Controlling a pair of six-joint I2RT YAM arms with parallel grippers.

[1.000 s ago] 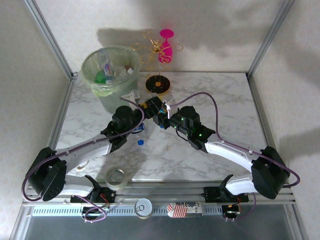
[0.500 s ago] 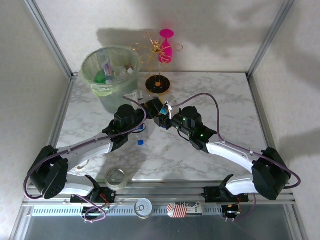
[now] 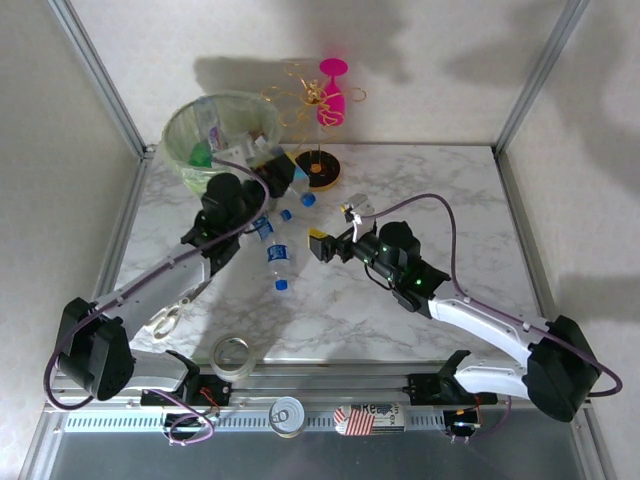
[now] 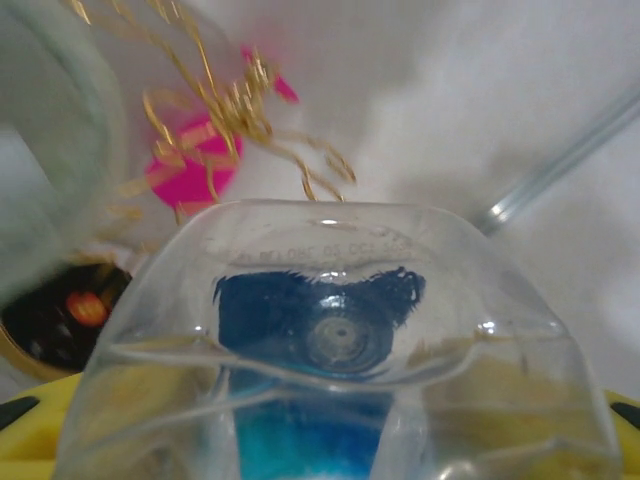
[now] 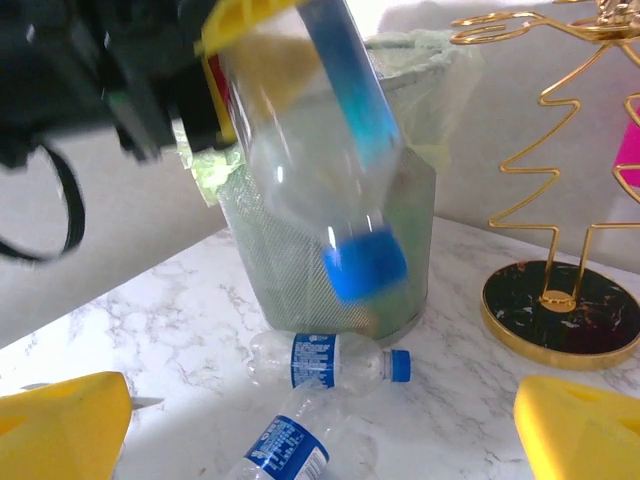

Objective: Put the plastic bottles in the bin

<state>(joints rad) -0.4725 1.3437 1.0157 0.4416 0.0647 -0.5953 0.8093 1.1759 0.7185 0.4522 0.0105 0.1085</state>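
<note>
Our right gripper (image 3: 322, 244) is wide open and holds nothing; it hangs well above the marble table (image 3: 450, 190), near the middle. Just past it, in the right wrist view, two bottles lie on their sides on the table: the near bottle (image 5: 288, 447) with a blue label, and the far bottle (image 5: 322, 360) with a blue cap, close to the foot of the bin (image 5: 405, 240). Higher up, our left gripper (image 3: 274, 172) is closed on the held bottle (image 5: 305, 150), a clear one with its blue cap pointing down. In the left wrist view we look right at its see-through bottom, squeezed between the yellow fingers (image 4: 25, 450). It hangs just beside the bin's rim, and we think it is not over the opening yet. Inside the bin, from above, we can see some bottles already, one of them a green bottle (image 3: 203, 156). To the right of the bin stand a gold wire stand (image 3: 318, 165) and a pink goblet (image 3: 333, 95), which are not ours to move. So we think a good part of the job is done. What is left is to drop the held bottle in, then pick up the two on the table.
</note>
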